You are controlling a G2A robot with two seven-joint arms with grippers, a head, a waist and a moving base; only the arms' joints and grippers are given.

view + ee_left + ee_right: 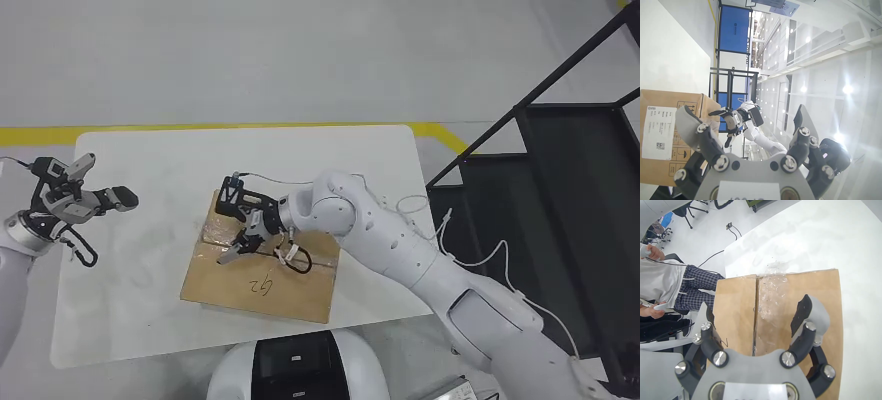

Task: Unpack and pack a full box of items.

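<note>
The taped box lies just beneath the spread right hand.

The left gripper hangs out at the left, fingers spread wide. The right arm stretches in from the near right, and the right gripper points left at the centre, equally agape.
</note>
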